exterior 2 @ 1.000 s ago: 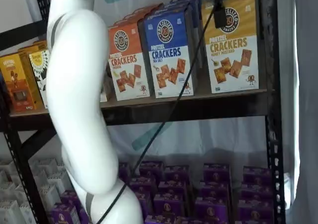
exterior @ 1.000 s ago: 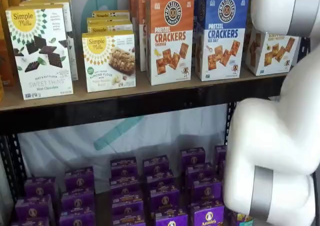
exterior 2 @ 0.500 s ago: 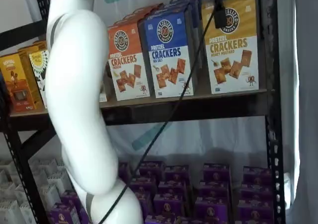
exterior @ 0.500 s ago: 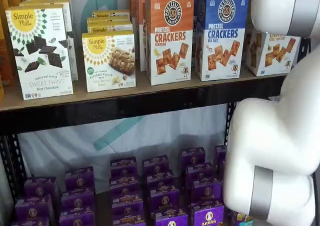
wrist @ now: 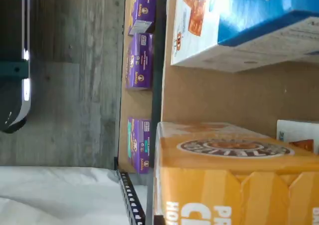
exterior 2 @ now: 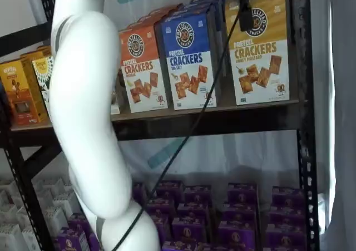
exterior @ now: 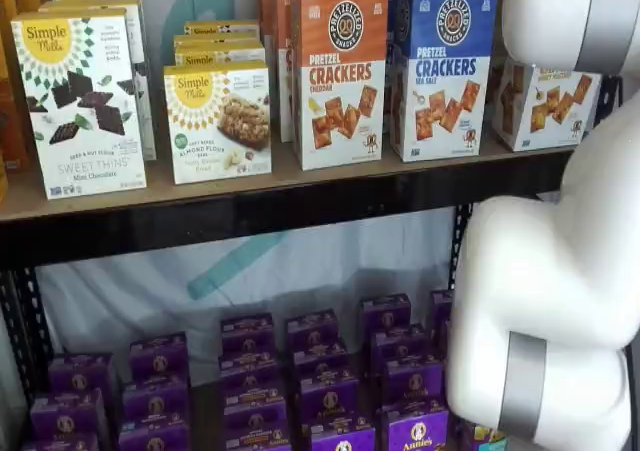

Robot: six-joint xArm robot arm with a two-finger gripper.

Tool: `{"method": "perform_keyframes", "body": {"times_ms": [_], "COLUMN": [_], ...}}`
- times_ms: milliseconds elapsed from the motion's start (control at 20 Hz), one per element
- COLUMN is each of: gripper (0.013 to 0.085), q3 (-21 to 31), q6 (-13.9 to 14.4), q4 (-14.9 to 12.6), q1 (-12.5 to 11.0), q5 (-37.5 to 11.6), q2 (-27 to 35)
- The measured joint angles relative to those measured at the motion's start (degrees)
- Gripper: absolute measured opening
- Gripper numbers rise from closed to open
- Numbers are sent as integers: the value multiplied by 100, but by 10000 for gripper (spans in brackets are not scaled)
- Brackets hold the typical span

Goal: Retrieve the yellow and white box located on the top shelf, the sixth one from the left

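The robot's white arm [exterior 2: 83, 106] rises in front of the top shelf [exterior 2: 211, 120], its bulk filling one side of both shelf views because it must reach up and over the black front beam to get at the goods. On that shelf the yellow and white box [exterior 2: 260, 48] stands upright at the front edge, face out, just beside the blue-topped cracker carton [exterior 2: 189, 62], with the orange-topped carton [exterior 2: 142, 70] one place further along; a black upright [exterior 2: 303, 95] flanks the yellow carton on its other side. The cartons stand in a facing row, likely so each can be drawn straight out toward the aisle. A black cable [exterior 2: 206, 101] hangs slantwise across the shelf from near the carton's upper corner. The gripper itself cannot be made out in either shelf view, so whether its jaws are apart or closed, or hold anything, cannot be told. The wrist view looks close on the yellow carton's top [wrist: 234, 150] and the blue one beside it [wrist: 244, 25], suggesting the tool is lined up above its target. Purple boxes [exterior: 320, 371] fill the level beneath the shelf.
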Motion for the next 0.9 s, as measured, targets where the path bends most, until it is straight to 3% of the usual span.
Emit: {"method": "perform_keyframes", "body": {"times_ms": [350,900], "gripper": [570,570], "q3": [423,1000], "q6": [-97,-294], "q4": [11,-212], "q1": [-81,-251], "q5": [-133,317], "q2": [-471,-1259]}}
